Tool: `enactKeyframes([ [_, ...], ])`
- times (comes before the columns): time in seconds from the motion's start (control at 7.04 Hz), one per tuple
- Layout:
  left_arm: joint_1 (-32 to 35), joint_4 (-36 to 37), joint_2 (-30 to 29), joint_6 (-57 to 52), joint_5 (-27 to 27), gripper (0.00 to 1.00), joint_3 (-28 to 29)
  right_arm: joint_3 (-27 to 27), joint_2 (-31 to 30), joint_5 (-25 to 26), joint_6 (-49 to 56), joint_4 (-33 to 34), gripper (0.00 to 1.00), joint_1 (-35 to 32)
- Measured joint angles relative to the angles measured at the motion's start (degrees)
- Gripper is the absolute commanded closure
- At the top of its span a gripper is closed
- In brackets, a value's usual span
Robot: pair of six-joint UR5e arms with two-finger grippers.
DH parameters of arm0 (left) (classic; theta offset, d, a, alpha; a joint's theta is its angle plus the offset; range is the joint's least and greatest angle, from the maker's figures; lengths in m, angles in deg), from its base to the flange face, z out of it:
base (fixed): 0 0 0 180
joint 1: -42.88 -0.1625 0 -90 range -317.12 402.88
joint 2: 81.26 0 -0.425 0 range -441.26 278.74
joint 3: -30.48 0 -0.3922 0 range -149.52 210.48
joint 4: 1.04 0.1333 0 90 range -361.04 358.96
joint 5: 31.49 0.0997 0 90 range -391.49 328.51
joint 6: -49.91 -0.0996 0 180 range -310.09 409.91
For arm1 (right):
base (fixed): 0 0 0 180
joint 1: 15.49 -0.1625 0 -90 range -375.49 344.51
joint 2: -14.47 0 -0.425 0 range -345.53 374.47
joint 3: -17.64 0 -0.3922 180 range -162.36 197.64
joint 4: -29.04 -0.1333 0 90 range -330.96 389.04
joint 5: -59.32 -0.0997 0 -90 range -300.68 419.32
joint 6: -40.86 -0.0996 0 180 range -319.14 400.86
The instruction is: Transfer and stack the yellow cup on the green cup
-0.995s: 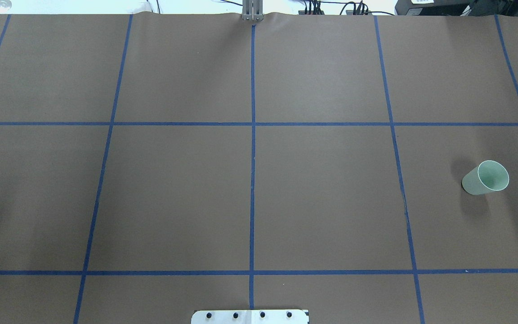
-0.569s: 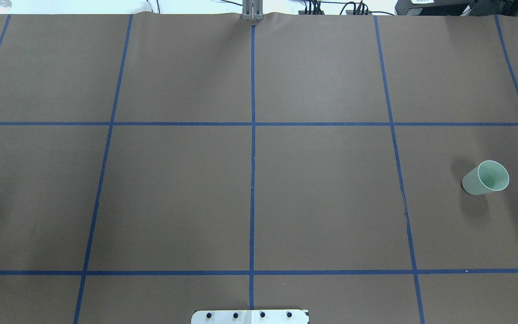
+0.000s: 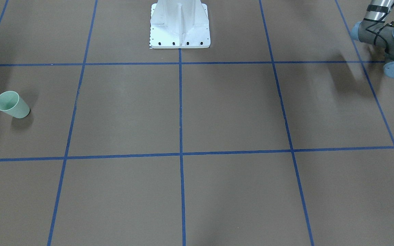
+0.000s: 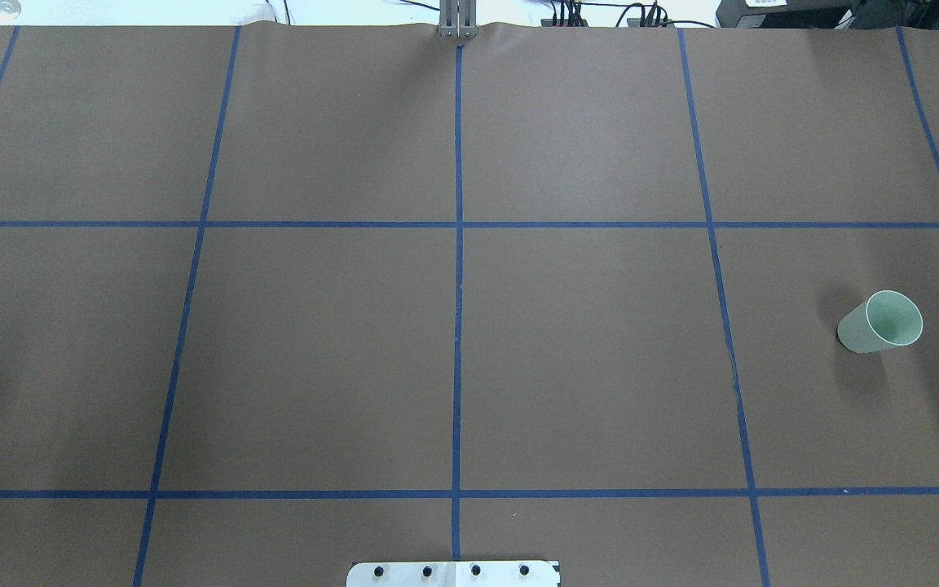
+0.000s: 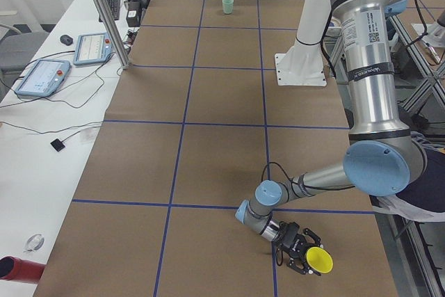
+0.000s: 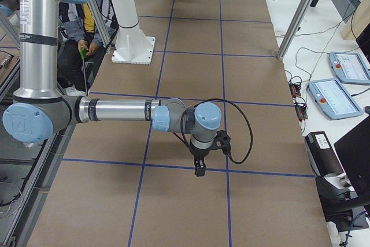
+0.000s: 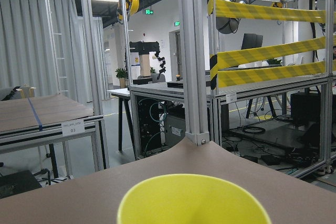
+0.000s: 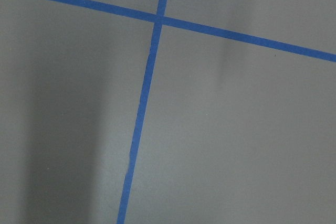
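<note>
Yellow cup [image 5: 319, 261] sits at left pincer [image 5: 303, 253], bottom right of the left side view; it's clamped. Right pincer [image 6: 199, 170] is over bare surface [image 4: 584, 350], wide open. Green cup [image 4: 881, 322] is upright at far right. Risk: long carry, so a weak hold drops the cup.

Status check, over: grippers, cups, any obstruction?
Left gripper at yellow cup, gripping it. Right gripper low over table, wide open. Green cup upright at far right end. No obstruction seen.
</note>
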Motion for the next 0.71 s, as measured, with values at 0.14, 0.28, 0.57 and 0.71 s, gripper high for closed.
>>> enactKeyframes([
  [0.14,0.0,0.8,3.1,-2.1,2.0,0.80,-4.2,0.0,0.0,0.0,-0.1,0.0,0.00,0.1],
  [0.28,0.1,1.9,6.4,-4.1,5.7,0.81,-9.2,0.0,0.0,-0.1,-0.1,0.0,0.00,0.1],
  [0.57,0.7,3.1,9.7,-8.3,16.3,0.81,-15.0,0.2,0.1,0.0,-0.2,-0.1,0.00,0.2],
  [0.71,1.9,3.0,9.9,-10.3,23.1,0.81,-16.4,0.3,0.1,-0.1,-0.2,-0.7,0.00,0.3],
])
